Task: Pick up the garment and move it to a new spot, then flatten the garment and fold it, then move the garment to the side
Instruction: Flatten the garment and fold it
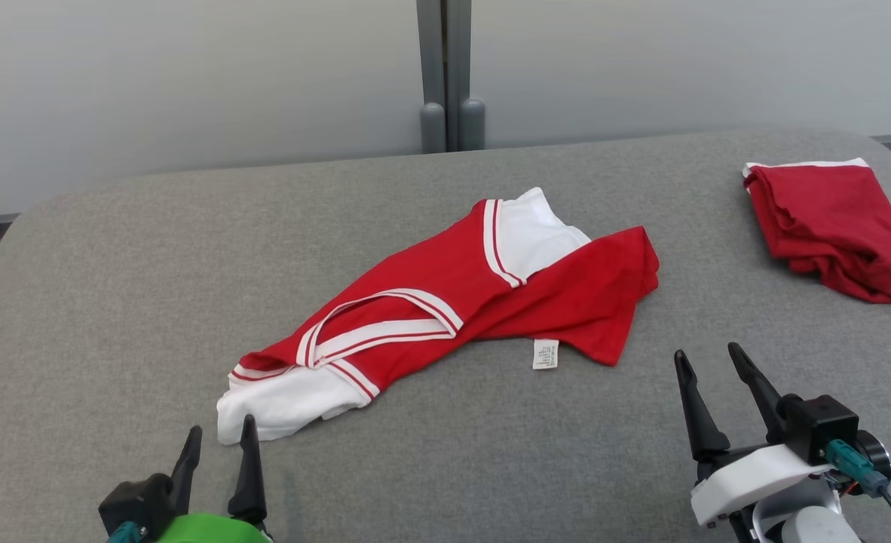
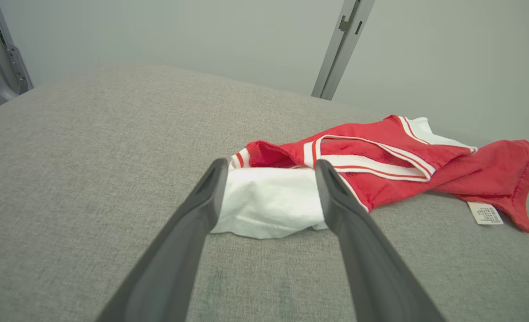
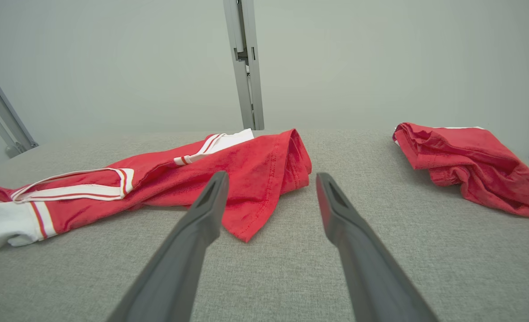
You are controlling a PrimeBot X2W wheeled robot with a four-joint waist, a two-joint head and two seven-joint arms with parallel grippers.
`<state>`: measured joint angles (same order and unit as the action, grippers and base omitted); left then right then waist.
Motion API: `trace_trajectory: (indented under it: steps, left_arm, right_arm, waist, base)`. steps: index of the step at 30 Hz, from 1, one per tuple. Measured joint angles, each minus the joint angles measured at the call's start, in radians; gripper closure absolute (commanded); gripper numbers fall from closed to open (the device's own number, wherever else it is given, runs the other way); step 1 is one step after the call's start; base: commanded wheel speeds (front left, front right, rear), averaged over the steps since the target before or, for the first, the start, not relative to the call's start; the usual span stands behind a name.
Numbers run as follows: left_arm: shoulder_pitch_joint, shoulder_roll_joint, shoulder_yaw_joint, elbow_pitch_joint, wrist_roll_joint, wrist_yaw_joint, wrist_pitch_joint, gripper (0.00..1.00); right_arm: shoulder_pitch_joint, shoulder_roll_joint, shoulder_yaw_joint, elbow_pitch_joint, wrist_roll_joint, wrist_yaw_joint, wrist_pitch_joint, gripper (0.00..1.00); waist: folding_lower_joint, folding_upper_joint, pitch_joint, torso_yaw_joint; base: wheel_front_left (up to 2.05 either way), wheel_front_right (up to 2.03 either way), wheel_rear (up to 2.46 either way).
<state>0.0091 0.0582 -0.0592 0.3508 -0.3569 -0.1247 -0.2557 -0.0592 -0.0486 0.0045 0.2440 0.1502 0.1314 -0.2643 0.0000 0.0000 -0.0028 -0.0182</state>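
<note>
Grey woven fabric covers the work surface (image 1: 114, 317), on which the garment (image 1: 445, 302), a red shirt with white sleeves and red-and-white striped trim, lies unfolded and rumpled near the middle. It runs diagonally from the robot's near left to the far right. One white sleeve (image 1: 287, 403) forms the nearest end, the other white sleeve (image 1: 532, 234) shows at the far edge, and the red body is doubled over itself on the right side. A small white care label (image 1: 545, 354) sticks out from the near hem and rests flat on the surface. The left gripper (image 1: 221, 424) sits at the lower left of the head view, its two dark fingers spread apart and holding nothing. In the left wrist view the near white sleeve appears in the gap between the fingertips; whether they touch the cloth cannot be told. The right gripper (image 1: 706, 351) sits at the lower right, its fingers likewise parted and empty, above bare surface and pointing toward the garment's red right-hand corner, from which it stands apart. A second red garment (image 1: 837, 226), folded into a compact bundle with a white edge along its far side, lies at the far right of the surface, well apart from the first. Behind the surface, a grey upright post (image 1: 451, 75) stands against a pale wall (image 1: 189, 75).
</note>
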Motion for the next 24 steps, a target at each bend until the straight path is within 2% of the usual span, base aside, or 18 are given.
trace_trajectory:
  steps: [5,8,21,22,23,24]
  left_arm:
    - [-0.03,0.045,0.021,0.129,-0.026,-0.002,0.031,0.0]
    - [-0.07,0.053,0.018,0.184,-0.044,-0.002,0.034,0.0]
    - [-0.222,0.087,-0.092,0.345,-0.091,-0.003,0.008,0.0]
    - [-0.228,0.088,-0.103,0.349,-0.1,-0.003,0.007,0.08]
    - [-0.232,0.089,-0.11,0.351,-0.108,-0.003,0.006,0.51]
    - [-0.235,0.09,-0.123,0.351,-0.121,-0.003,0.0,0.67]
  right_arm:
    - [-0.007,0.0,0.009,0.003,0.0,0.0,0.0,0.0]
    - [-0.019,0.0,0.009,0.003,-0.002,0.0,0.0,0.0]
    - [-0.06,0.0,0.01,0.01,-0.027,0.0,0.0,0.0]
    - [-0.061,0.0,0.01,0.011,-0.027,0.0,0.0,0.0]
    - [-0.063,0.0,0.009,0.012,-0.028,0.0,0.0,0.0]
    - [-0.067,0.0,0.007,0.016,-0.028,0.0,0.0,0.0]
  waist:
    - [0.0,0.0,0.025,-0.006]
    - [0.0,0.0,0.045,-0.01]
    - [0.0,0.0,0.138,-0.024]
    - [0.0,0.0,0.143,-0.024]
    - [0.0,0.0,0.147,-0.024]
    - [0.0,0.0,0.152,-0.023]
  base:
    - [0.0,0.0,0.0]
    - [0.0,0.0,0.0]
    - [0.0,0.0,0.0]
    - [0.0,0.0,0.0]
    - [0.0,0.0,0.0]
    - [0.0,0.0,0.0]
